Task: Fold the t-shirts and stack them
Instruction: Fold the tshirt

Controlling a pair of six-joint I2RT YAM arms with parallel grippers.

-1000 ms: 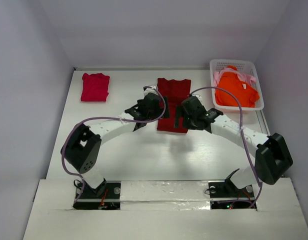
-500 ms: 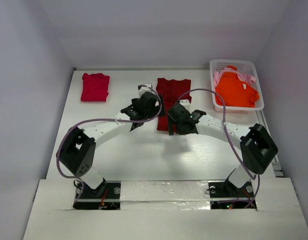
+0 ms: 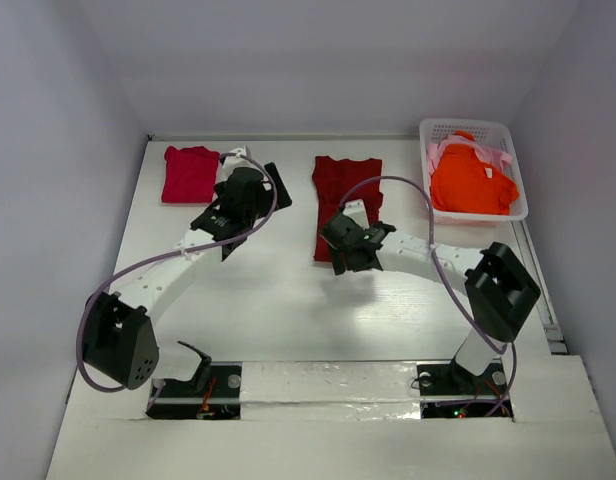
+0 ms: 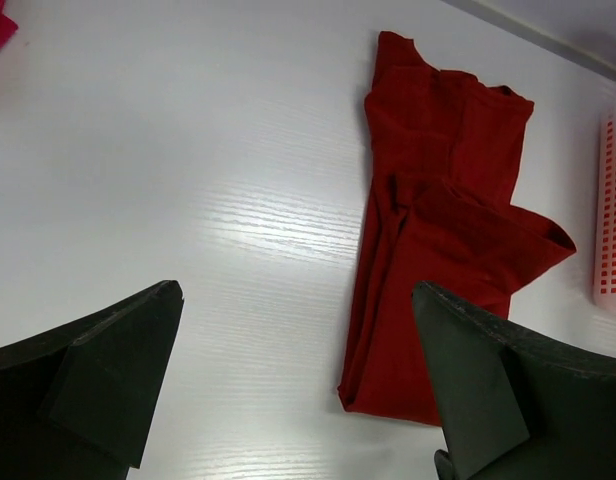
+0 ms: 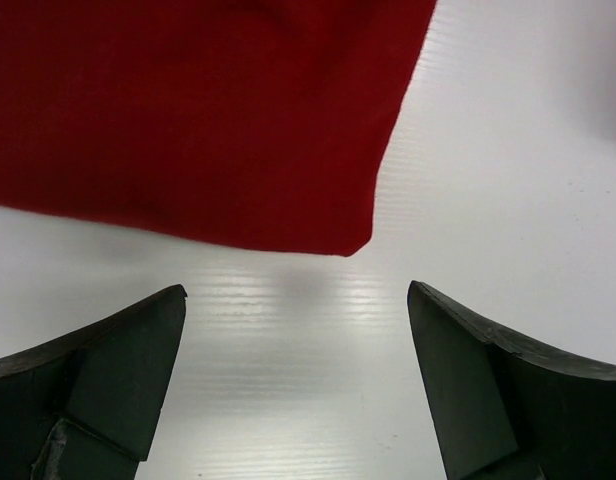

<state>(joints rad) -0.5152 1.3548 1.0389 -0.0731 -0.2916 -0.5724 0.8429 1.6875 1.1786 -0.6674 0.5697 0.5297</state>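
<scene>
As the dark red t-shirt, mid-bench near the far edge, will handle limp and light, grasp its near hem corner. Right gripper hovers there, jaws apart; left gripper also spread.

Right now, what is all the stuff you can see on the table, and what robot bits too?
dark red t-shirt: one, dark red, middle of the table, folded into a long strip
crimson-pink t-shirt: one, crimson-pink, far left of the table, folded
orange t-shirt: one, bright orange, heaped in the basket
pale pink t-shirt: one, pale pink, in the basket, mostly under the orange one
basket: one, white lattice, far right corner
table: one, white
left gripper: one, black, open, above bare table between the crimson-pink and dark red shirts
right gripper: one, black, open, at the dark red t-shirt's near edge
</scene>
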